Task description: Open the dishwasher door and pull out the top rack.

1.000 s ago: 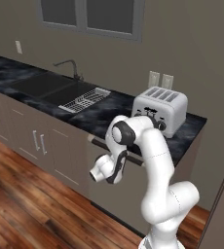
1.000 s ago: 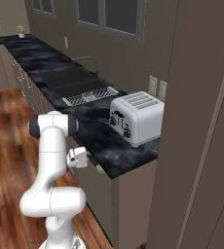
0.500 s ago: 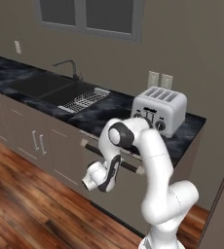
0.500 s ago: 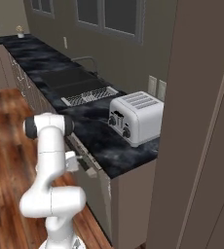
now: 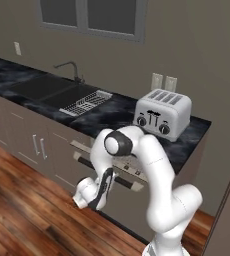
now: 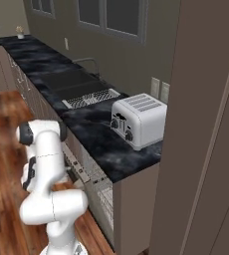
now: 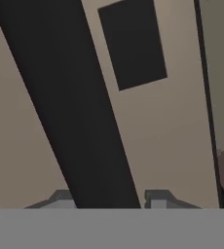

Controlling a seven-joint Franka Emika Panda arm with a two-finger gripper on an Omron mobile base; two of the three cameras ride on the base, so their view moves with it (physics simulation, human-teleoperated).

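The dishwasher door (image 5: 129, 212) is a taupe panel under the counter, tilted outward at its top. Its long dark bar handle (image 5: 128, 185) runs across its upper part. My gripper (image 5: 96, 194) hangs low in front of the door near the handle's middle. In the hand view the gripper (image 7: 109, 199) is shut on the handle (image 7: 84, 121), which passes between both fingertips (image 7: 158, 197). The right base view shows the door's edge strip of dark buttons (image 6: 79, 168). Behind that strip, a bit of the top rack's white wire grid (image 6: 105, 197) shows in the gap.
A silver toaster (image 5: 163, 114) stands on the dark counter (image 5: 112, 112) above the dishwasher. To the left are a flat wire dish drainer (image 5: 87, 102), a sink (image 5: 52, 90) and cabinet doors (image 5: 29, 145). A tall panel (image 6: 206, 129) rises on the right. Wooden floor (image 5: 22, 210) lies in front.
My hand has moved down and away from the counter with the handle in it. The door's top has tilted further out.
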